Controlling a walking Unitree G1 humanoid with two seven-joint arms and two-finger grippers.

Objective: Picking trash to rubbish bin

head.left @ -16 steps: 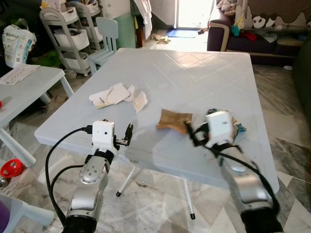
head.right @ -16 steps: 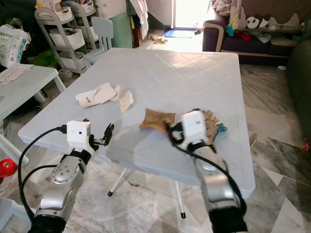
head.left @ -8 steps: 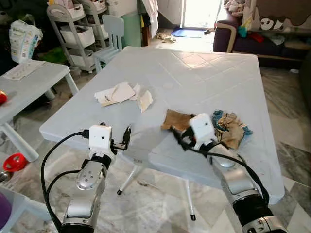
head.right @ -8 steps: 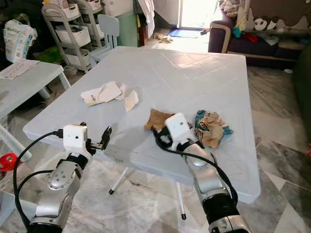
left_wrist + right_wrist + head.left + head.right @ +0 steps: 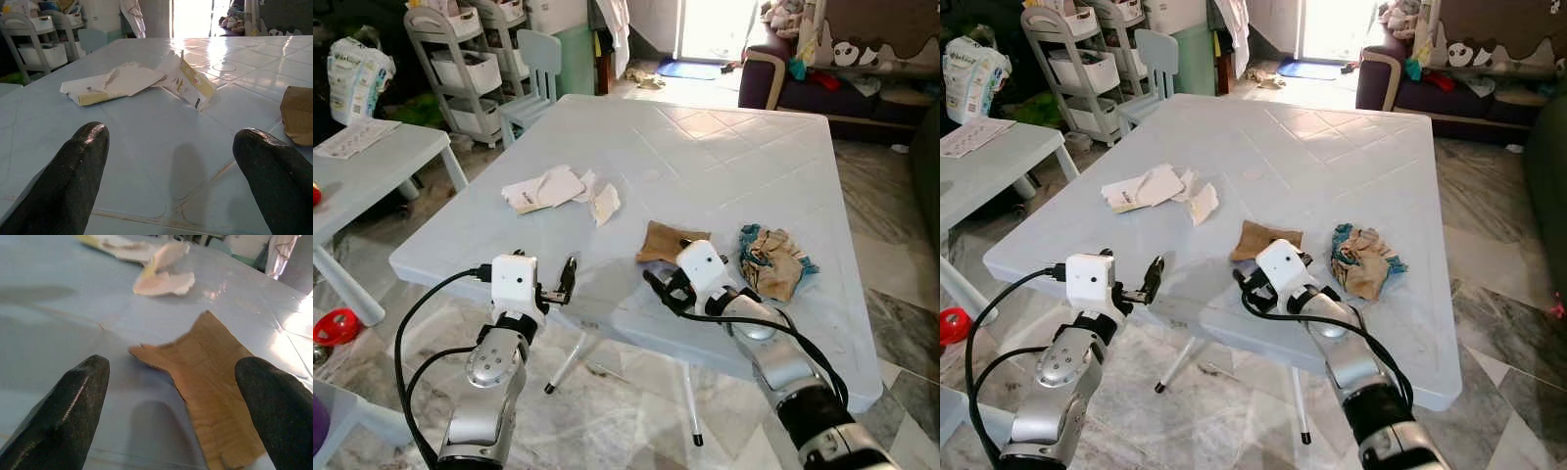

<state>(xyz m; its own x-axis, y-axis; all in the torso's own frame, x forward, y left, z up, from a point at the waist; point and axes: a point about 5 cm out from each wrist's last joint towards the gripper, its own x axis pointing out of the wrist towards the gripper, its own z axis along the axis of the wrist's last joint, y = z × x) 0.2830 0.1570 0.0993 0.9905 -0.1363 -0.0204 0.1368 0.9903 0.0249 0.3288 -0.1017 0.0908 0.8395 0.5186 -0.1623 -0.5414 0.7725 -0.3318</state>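
On the white plastic table (image 5: 724,157) lie three bits of trash. A flat brown cardboard piece (image 5: 671,240) sits near the front edge, a crumpled brown and blue paper wad (image 5: 773,259) to its right, and torn white and yellow packaging (image 5: 553,188) to its left. My right gripper (image 5: 659,290) is open and low over the table, just short of the cardboard piece (image 5: 210,362), which lies ahead between its fingers. My left gripper (image 5: 568,279) is open at the table's front edge, pointing toward the torn packaging (image 5: 132,81), well short of it.
A small white side table (image 5: 372,166) stands at the left, with a red object (image 5: 337,326) on the floor beneath. Grey shelf carts (image 5: 460,59) and a pale blue chair (image 5: 533,64) are behind the table. A dark sofa (image 5: 842,78) is at the back right.
My right gripper has swung left, from in front of the crumpled wad to the near edge of the cardboard piece. The camera has shifted. The left arm has hardly moved.
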